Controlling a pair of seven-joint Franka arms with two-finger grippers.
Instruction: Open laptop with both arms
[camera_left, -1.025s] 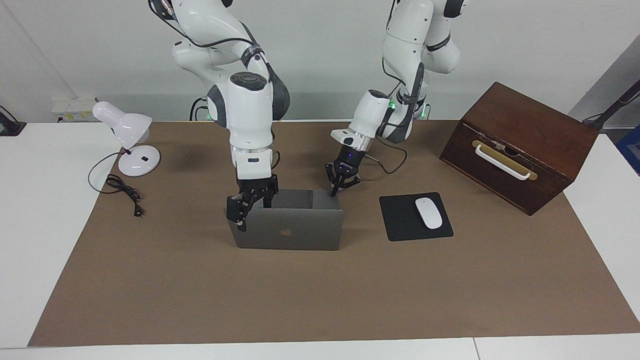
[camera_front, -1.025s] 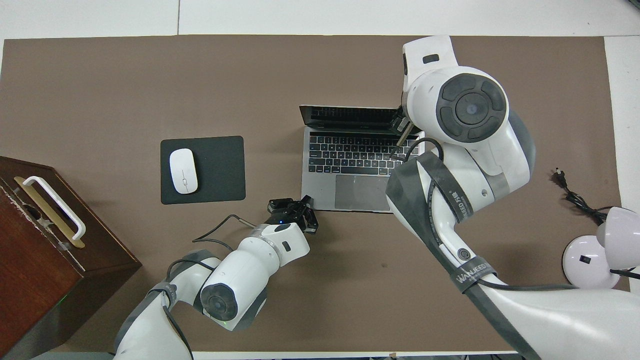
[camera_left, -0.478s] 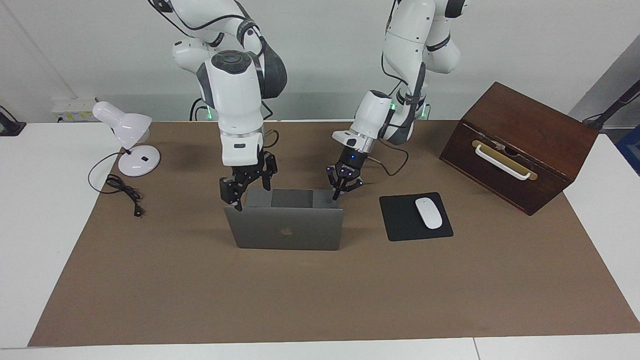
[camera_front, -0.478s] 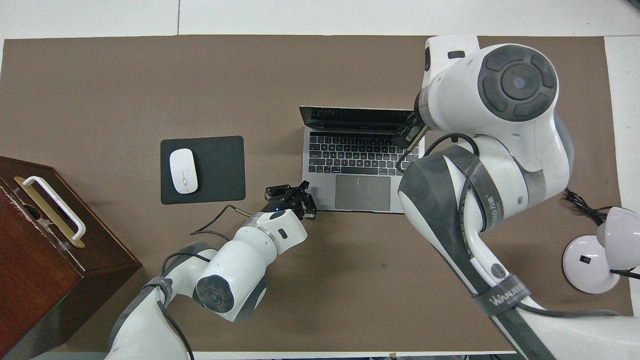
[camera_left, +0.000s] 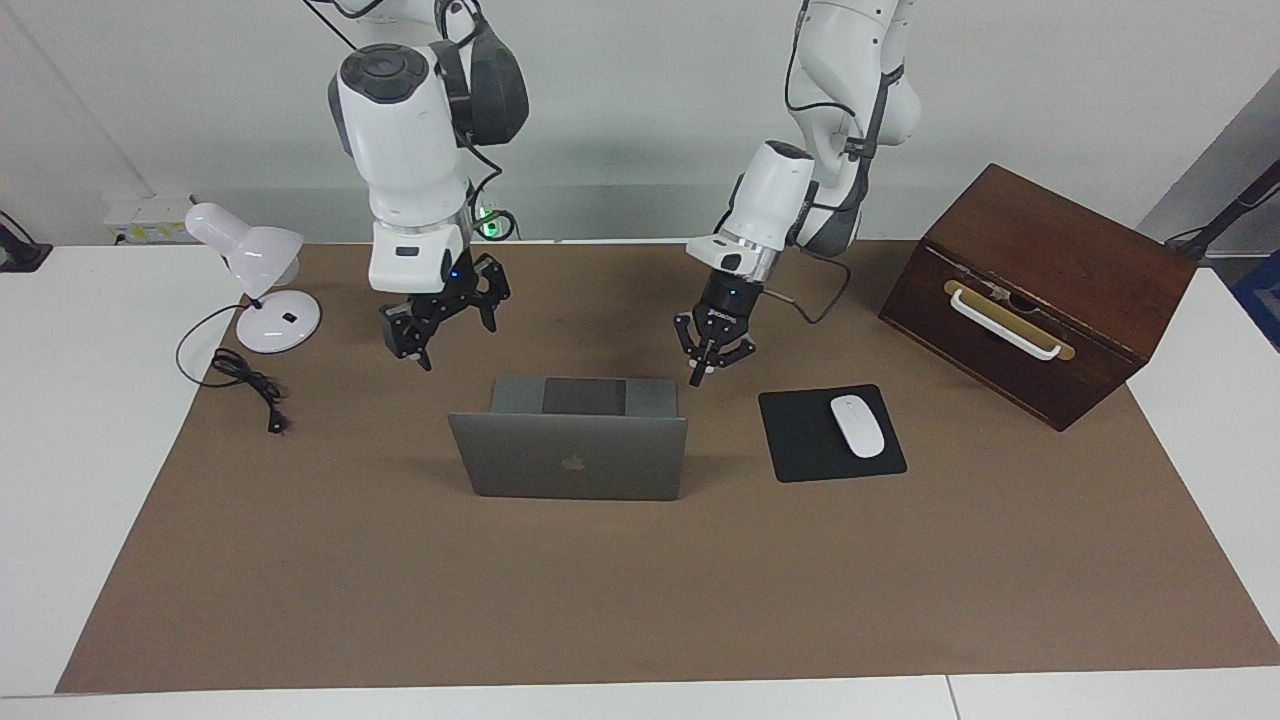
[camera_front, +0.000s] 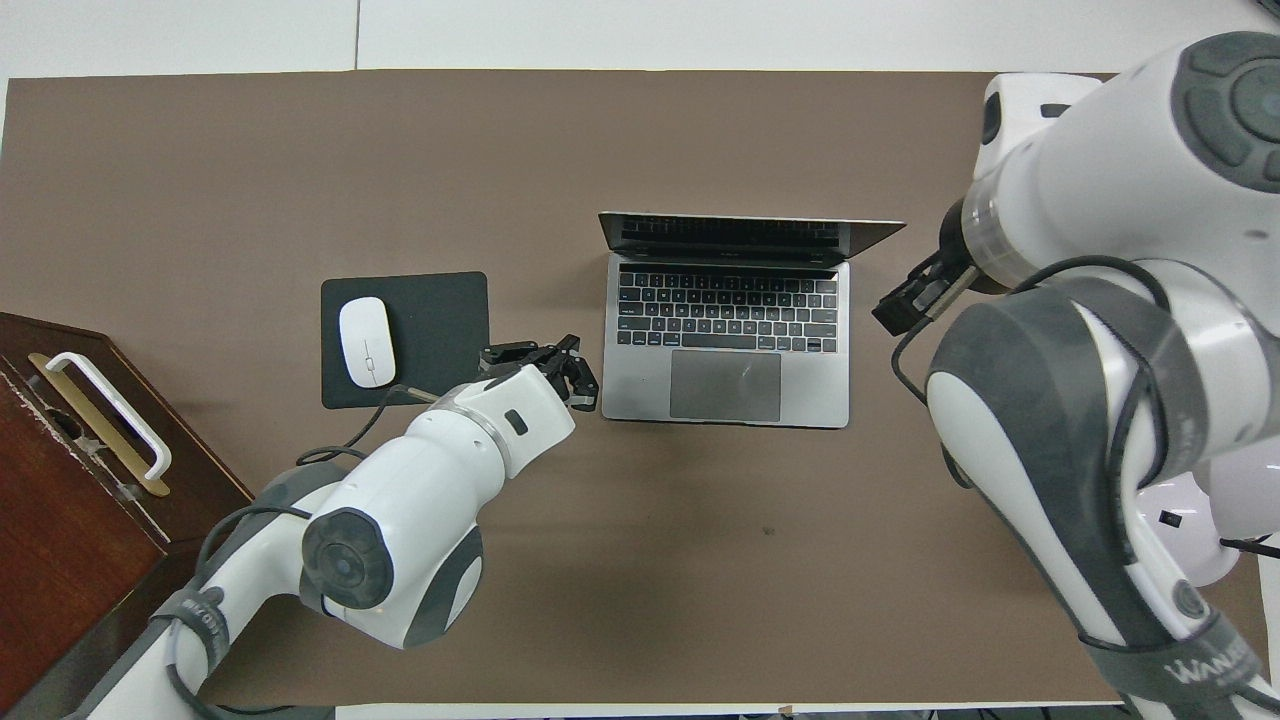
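The laptop (camera_left: 568, 440) stands open on the brown mat (camera_left: 640, 600) of the worktop (camera_left: 90, 450), its lid upright with the logo facing away from the robots and its keyboard (camera_front: 727, 310) toward them. It serves as the landmark here.

The left arm (camera_left: 775, 200) comes down from its base and bends at the wrist, so that the left hand (camera_left: 712, 365) points down. It hangs in the air just off the laptop's corner on the left arm's side, over the mat between the laptop and the mouse pad (camera_left: 800, 440). Its fingertips are pressed together and hold nothing. The overhead view shows the same hand (camera_front: 562, 368) just beside the laptop's base.

The right arm (camera_left: 410, 150) is raised high, its forearm nearly vertical. The right hand (camera_left: 432, 325) hangs over the mat, off the laptop's side toward the right arm's end and nearer the robots than the lid. Its fingers are spread wide and empty.

A second earlier the right hand was down at the lid's corner, touching or nearly touching it, and the left hand was low at the base's corner nearest the robots. Since then both have lifted clear and drawn outward, the right farther outward than the left. The lid stands at about the same angle as before.

A mouse (camera_left: 858, 425) lies on the pad beside the laptop. A wooden box (camera_left: 1040, 290) sits farther toward the left arm's end, and a white lamp (camera_left: 255, 290) toward the right arm's end.
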